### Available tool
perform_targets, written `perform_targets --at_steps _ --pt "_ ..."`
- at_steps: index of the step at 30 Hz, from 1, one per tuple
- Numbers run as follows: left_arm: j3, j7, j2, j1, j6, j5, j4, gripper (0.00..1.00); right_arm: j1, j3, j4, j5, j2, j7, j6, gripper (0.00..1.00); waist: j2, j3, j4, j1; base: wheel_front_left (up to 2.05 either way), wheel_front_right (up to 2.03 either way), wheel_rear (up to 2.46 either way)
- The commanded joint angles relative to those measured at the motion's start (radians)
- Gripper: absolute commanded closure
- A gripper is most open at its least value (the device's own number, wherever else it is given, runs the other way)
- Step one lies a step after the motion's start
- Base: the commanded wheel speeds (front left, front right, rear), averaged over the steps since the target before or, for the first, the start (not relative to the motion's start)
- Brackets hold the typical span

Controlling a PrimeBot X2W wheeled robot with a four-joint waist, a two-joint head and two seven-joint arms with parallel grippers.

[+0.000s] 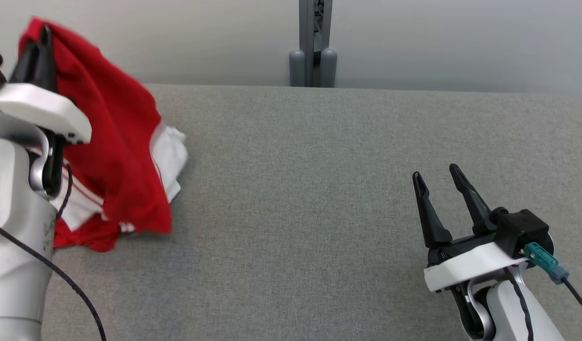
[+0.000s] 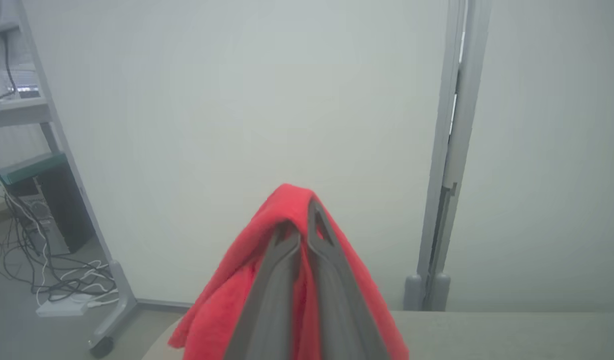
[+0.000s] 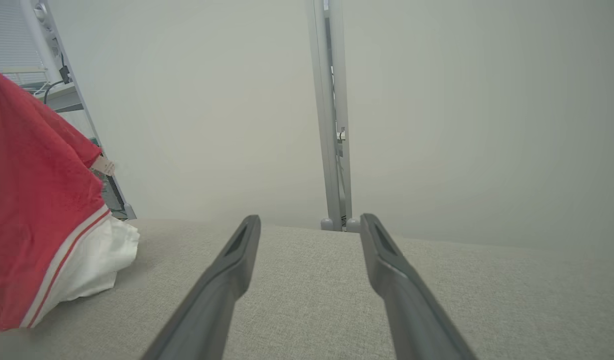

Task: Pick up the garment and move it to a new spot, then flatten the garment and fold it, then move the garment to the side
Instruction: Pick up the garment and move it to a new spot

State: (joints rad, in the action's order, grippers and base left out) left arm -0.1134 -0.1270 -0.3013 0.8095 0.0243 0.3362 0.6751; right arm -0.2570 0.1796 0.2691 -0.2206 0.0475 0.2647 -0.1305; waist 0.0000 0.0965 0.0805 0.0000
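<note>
Left gripper (image 2: 301, 220) pinched garment (image 1: 115, 142) at table's (image 1: 319, 189) left edge: limp, likely light. Right gripper (image 1: 435, 171) stood wide; white hem (image 1: 170, 156) looked graspable

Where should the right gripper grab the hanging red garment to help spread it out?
Probably the white edge of the garment, approached from the robot's right: it sticks out toward the open right gripper, low on the table, while the left gripper pinches the top.
</note>
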Motion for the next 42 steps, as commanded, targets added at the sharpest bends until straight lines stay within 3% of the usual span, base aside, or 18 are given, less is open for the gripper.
perform_targets --at_steps 1,5,13,25,35,42 --pt "-0.002 -0.027 -0.002 0.021 0.003 -0.009 -0.018 1.00 0.007 0.001 -0.001 -0.004 0.006 0.002 -0.001 0.00 0.0000 -0.009 0.002 0.0000 0.00 0.00 0.00" --pt "-0.017 -0.098 0.013 0.048 -0.001 -0.029 -0.091 1.00 0.017 -0.003 -0.005 -0.009 0.006 0.002 -0.001 0.00 0.0000 -0.023 -0.003 0.0000 0.00 0.00 0.00" --pt "-0.077 -0.127 0.061 0.049 0.036 -0.044 -0.249 1.00 0.023 -0.019 -0.013 -0.010 0.006 0.002 -0.001 0.00 0.0000 -0.046 -0.043 0.0000 0.00 0.00 0.00" --pt "-0.211 0.014 0.124 -0.022 0.059 -0.041 -0.422 1.00 -0.019 -0.049 -0.022 -0.015 0.006 0.002 -0.001 0.00 0.0000 -0.025 -0.237 0.0000 0.00 0.00 0.00" --pt "-0.269 0.059 0.175 -0.080 0.050 -0.017 -0.378 1.00 -0.040 -0.087 -0.032 -0.034 0.006 0.002 -0.001 0.00 0.0000 0.032 -0.416 0.0000 0.00 0.00 0.00" --pt "-0.316 0.048 0.196 -0.098 0.057 -0.021 -0.251 1.00 -0.062 -0.086 -0.039 -0.067 0.005 0.002 -0.001 0.00 0.0000 0.086 -0.545 0.0000 0.00 0.00 0.00"
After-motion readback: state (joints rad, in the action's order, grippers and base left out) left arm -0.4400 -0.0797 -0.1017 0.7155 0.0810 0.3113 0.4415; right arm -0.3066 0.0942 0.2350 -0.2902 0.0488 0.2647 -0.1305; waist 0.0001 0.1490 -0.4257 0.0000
